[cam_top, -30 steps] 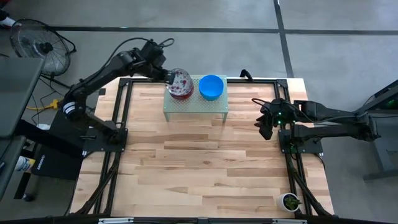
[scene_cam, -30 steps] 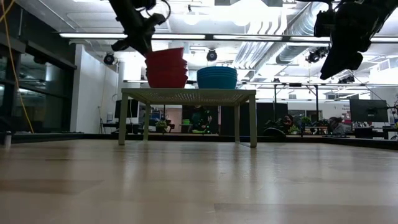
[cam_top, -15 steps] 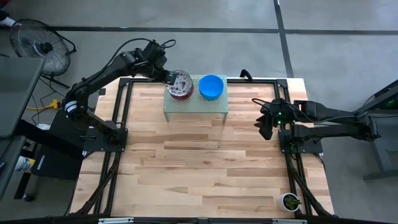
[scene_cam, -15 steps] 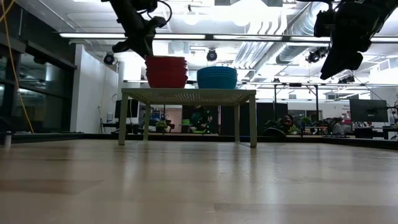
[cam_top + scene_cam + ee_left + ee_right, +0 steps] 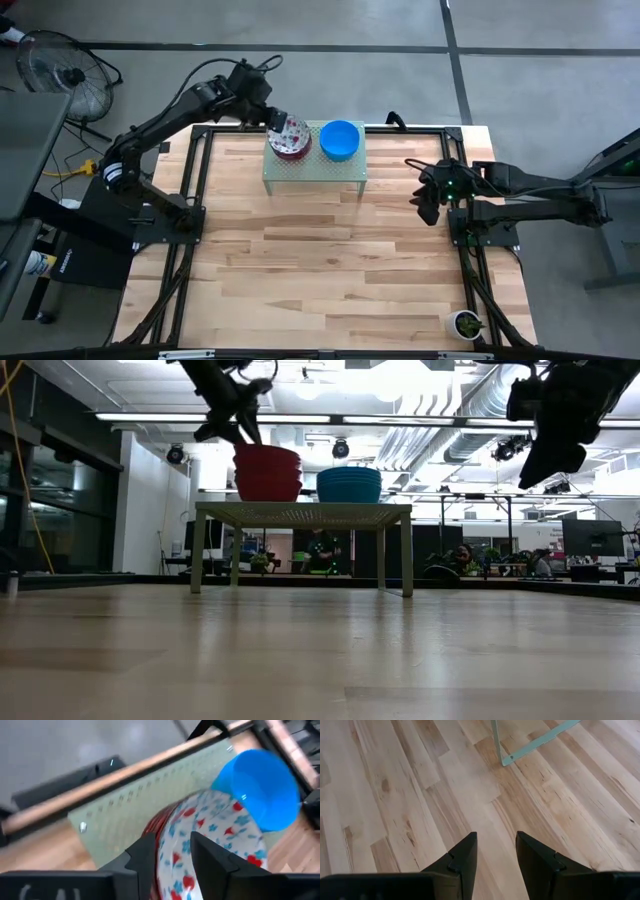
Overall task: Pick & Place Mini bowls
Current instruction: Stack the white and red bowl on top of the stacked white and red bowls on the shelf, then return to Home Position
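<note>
**Mini bowls: handling and grasp point**

High view: the floral bowl stack (image 5: 291, 139) and blue bowl stack (image 5: 340, 139) sit on the pale green rack (image 5: 313, 176).

Left wrist view: left pincer (image 5: 171, 851) straddles the top floral rim, released.

Right wrist view: right pincer (image 5: 495, 851) open over the surface (image 5: 410, 795).

Bowls likely light, rigid, slippery; grip the rim.

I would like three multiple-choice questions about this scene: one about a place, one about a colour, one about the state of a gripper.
1. Where do both bowl stacks stand?
A. on the wooden table
B. on the pale green rack
C. on the floor

2. What colour is the stack farther from the left gripper?
A. yellow
B. black
C. blue

3. How is the right gripper?
A. open and empty
B. holding a bowl
C. holding a cup

Answers:
1 B: the floral stack and the blue stack sit on the rack.
2 C: solid blue.
3 A: the right gripper shows only the table between its fingers.
</note>
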Tool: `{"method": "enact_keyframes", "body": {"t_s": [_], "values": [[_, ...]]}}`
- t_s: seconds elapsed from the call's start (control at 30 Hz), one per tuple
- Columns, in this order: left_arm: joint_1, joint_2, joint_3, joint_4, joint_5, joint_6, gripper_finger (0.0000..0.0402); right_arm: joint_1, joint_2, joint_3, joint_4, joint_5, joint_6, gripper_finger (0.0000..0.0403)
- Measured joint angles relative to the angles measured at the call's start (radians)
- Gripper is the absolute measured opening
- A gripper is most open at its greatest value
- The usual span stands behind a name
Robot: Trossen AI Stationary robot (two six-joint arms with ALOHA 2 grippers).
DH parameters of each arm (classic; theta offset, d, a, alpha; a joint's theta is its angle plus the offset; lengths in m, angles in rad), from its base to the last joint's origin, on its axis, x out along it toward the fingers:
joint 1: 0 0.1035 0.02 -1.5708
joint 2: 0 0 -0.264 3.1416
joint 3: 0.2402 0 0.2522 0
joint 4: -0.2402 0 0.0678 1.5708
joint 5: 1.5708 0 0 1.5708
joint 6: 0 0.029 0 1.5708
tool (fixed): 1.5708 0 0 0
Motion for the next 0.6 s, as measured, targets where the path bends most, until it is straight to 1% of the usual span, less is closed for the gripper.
{"method": "enact_keyframes", "body": {"t_s": [0.07,0.3,0.5,0.6], "values": [[0.0,-0.015,0.0,0.043,-0.001,0.048,0.0125,0.0,-0.005,0.0,-0.017,0.001,0.0,0.0124],[0.0,-0.08,0.002,0.156,-0.008,0.204,0.0126,0.0,-0.064,0.0,-0.035,0.001,-0.004,0.0124],[-0.006,-0.167,0.002,0.149,-0.011,0.334,0.0126,0.0,-0.149,0.0,-0.057,0.002,0.002,0.0124],[-0.05,-0.207,0.002,0.151,-0.06,0.393,0.0126,0.0,-0.197,0.0,-0.092,0.009,0.003,0.0124]]}}
